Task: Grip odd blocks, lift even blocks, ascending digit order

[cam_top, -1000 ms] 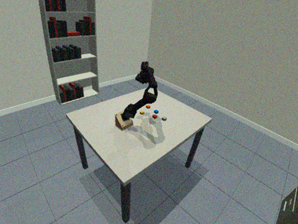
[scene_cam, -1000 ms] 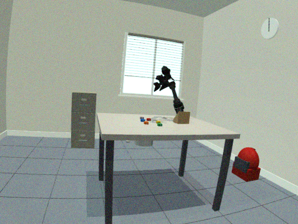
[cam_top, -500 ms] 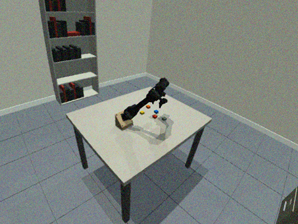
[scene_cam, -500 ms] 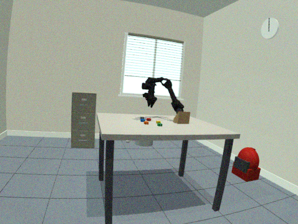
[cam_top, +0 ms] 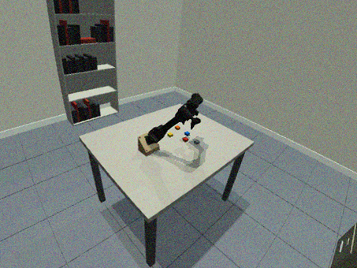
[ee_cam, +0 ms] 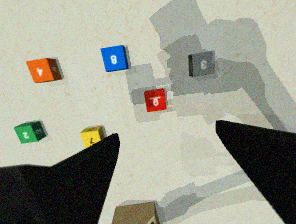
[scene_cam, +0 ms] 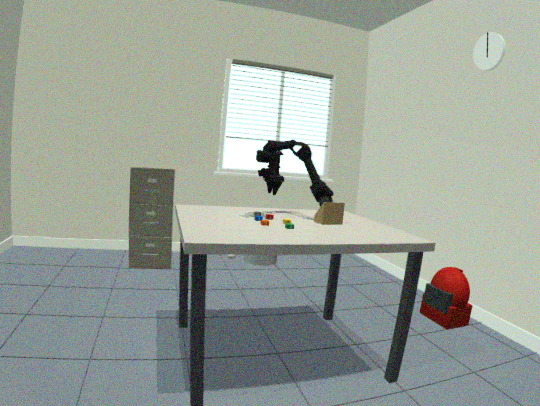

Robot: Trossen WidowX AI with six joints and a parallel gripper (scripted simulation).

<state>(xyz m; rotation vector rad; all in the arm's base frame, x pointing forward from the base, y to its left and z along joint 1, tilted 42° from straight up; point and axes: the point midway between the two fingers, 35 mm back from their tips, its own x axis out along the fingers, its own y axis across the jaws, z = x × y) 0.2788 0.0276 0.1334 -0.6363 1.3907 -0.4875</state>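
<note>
My gripper (cam_top: 194, 127) (scene_cam: 273, 193) (ee_cam: 166, 132) is open and empty, high above the table, pointing down. In the wrist view the digits appear upside down. The green block (ee_cam: 29, 132) (scene_cam: 289, 226) shows 2; the arm hides it in the top view. The dark grey block (ee_cam: 201, 64) (cam_top: 196, 141) shows 3, the orange block (ee_cam: 43, 70) (cam_top: 177, 127) shows 4, the yellow block (ee_cam: 92, 136) (cam_top: 170, 134) shows 7, and the blue block (ee_cam: 114, 58) (cam_top: 186, 133) shows 8. The red block (ee_cam: 155, 100) (cam_top: 185, 139) has a barred digit, 6 or 9, unclear. It appears between and beyond the fingertips; yellow is beside the left fingertip.
The wooden arm base (cam_top: 147, 144) (scene_cam: 330, 213) (ee_cam: 135, 214) stands on the table (cam_top: 155, 184) (scene_cam: 350, 237). The arm's shadow falls across the grey and red blocks. A bookshelf (cam_top: 102, 54), a filing cabinet (scene_cam: 152, 217) and a red object (scene_cam: 450, 290) stand away from the table.
</note>
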